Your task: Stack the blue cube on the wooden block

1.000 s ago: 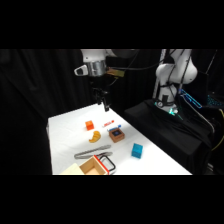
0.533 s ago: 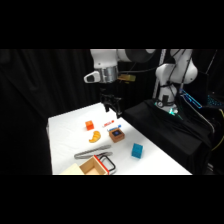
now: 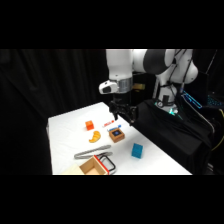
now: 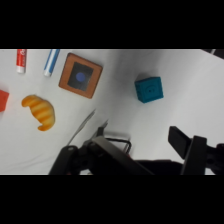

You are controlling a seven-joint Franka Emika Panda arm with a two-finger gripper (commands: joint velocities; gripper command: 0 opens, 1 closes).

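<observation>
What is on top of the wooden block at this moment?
Nothing rests on the wooden block; only its dark blue square patch shows on top. The blue cube sits apart on the table. The gripper hangs above the block without covering it.

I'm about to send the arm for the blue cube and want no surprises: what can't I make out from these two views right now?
- Hand, side view: its fingers merge with the dark backdrop.
- Hand, wrist view: cropped by the bottom edge, finger bases not visible.
- Tongs: wrist view shows only the ends of both arms, behind the linkage.
- Wooden box: cut at the bottom edge in side view.
- Markings on the blue cube and wooden block: blurred.
</observation>
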